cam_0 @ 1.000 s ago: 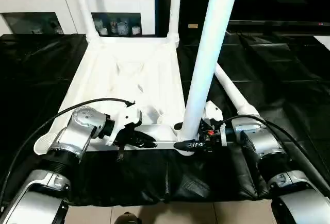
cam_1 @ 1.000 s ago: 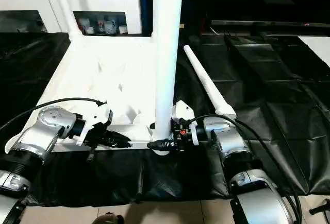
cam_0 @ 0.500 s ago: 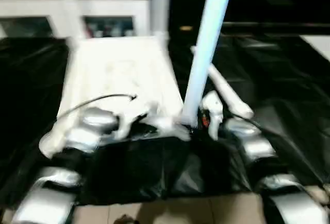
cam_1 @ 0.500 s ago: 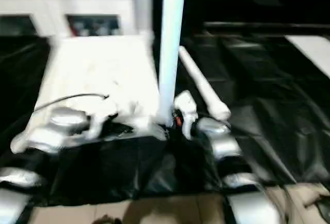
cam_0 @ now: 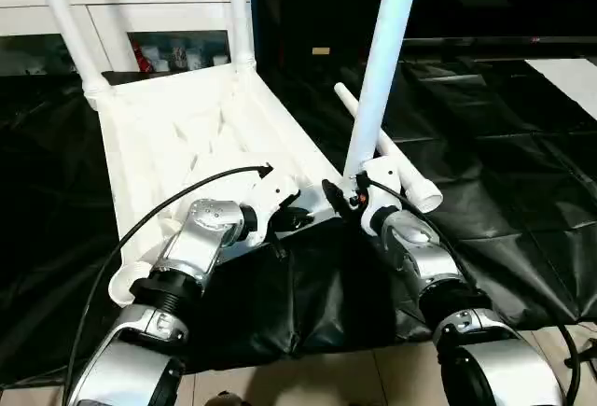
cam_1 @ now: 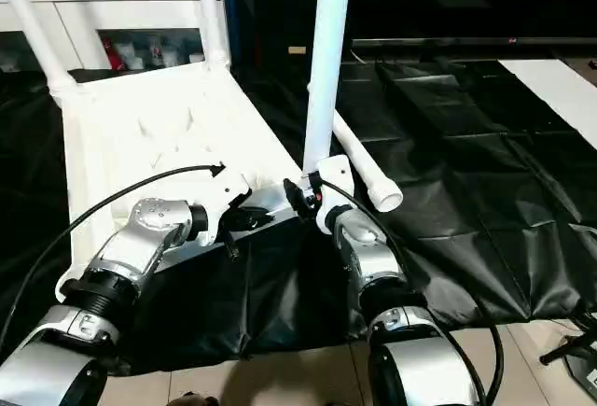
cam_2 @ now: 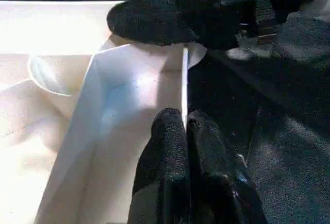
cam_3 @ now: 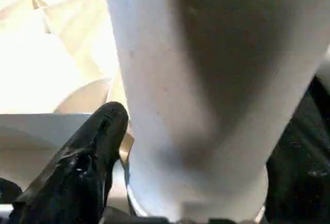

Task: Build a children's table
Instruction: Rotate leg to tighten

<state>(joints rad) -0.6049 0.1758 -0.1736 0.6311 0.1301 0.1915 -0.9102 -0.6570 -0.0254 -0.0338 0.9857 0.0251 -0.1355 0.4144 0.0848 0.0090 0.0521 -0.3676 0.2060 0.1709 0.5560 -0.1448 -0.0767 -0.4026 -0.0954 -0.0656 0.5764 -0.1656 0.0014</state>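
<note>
The children's table (cam_0: 177, 135) lies upside down on black sheeting, ribbed underside up. Two legs (cam_0: 65, 28) (cam_0: 241, 14) stand in its far corners. A third leg (cam_0: 382, 61) stands upright in the near right corner socket. The fourth leg (cam_0: 387, 156) lies loose on the sheeting just beyond that corner. My left gripper (cam_2: 184, 128) is shut on the thin rim of the table's near edge. My right gripper (cam_0: 345, 191) is open around the foot of the third leg; one black finger (cam_3: 87, 157) stands close beside the tube.
A white glass-doored cabinet (cam_0: 140, 14) stands behind the table. Black sheeting (cam_0: 504, 145) covers the work table to the right and in front, with bare tiles (cam_0: 392, 369) at my feet. A cable (cam_0: 168, 201) loops over my left forearm.
The table has been turned. My right gripper's fingers have spread wider at the leg's foot. The left gripper keeps its pinch on the rim.
</note>
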